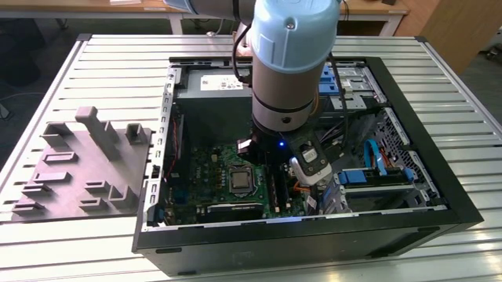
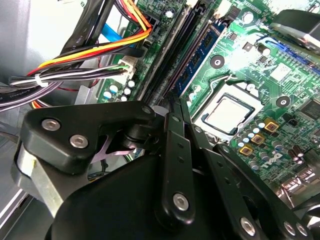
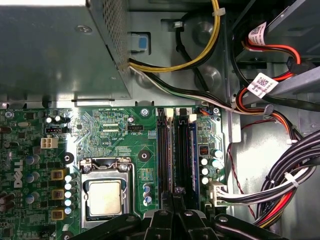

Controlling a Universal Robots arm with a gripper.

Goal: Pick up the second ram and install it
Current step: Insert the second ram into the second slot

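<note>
While pincer (image 3: 172, 202) straddles second ram (image 2: 200, 47), slots

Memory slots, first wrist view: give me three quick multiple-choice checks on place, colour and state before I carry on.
1. The memory slots lie
A. between the processor and the white cable connector
B. on top of the power-supply box
C. outside the case

2. The memory stick already seated in a slot is
A. red
B. blue
C. white

3. The processor is
A. under a fan cooler
B. missing from its socket
C. uncovered, with its metal lid showing

Answers:
1. A: the slots run between the socket and the connector.
2. B: a blue board stands in a black slot in both wrist views.
3. C: the bare silver lid sits in the socket frame.
</note>
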